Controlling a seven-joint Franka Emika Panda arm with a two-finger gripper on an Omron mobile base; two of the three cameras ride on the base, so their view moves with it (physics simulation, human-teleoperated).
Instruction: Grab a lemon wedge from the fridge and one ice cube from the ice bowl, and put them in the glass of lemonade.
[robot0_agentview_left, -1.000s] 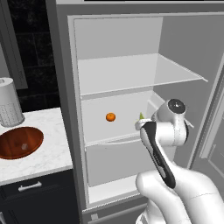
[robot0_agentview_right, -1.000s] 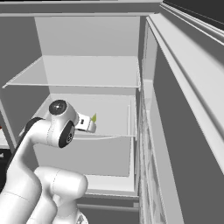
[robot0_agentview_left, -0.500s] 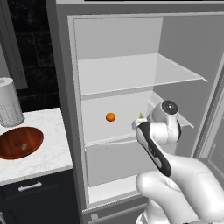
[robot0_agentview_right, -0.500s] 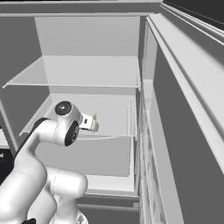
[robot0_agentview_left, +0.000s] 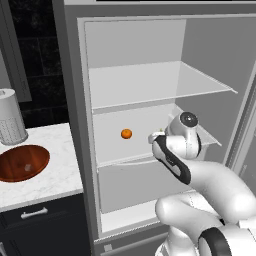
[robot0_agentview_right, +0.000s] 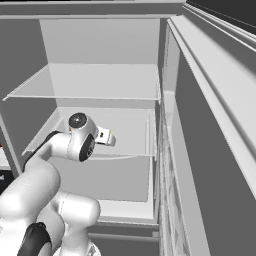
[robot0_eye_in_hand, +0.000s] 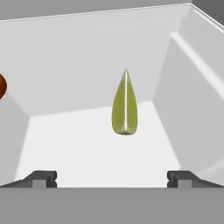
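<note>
**Approach to the middle shelf of the fridge.** Compared with the frames one second and half a second back, we see the arm folded further forward: the round wrist joint sits about as high but slightly closer to the wedge in both base views, and the hand still reaches over the shelf's front edge. The base has not driven, since the fridge and counter keep their places.

The gripper is spread to its full width and holds nothing. In the hand view its two tips frame the lemon wedge, a yellow-green teardrop standing on edge on the middle shelf, ahead of the tips and not yet between them. An orange ball lies on the same shelf, well apart from the wedge, towards the counter side.

We judge that the reach is nearly lined up. What remains of this step is a short advance, then closing on the wedge across its thin sides. The ice bowl waits on the counter beside the fridge, so the ice cube step has not begun.
</note>
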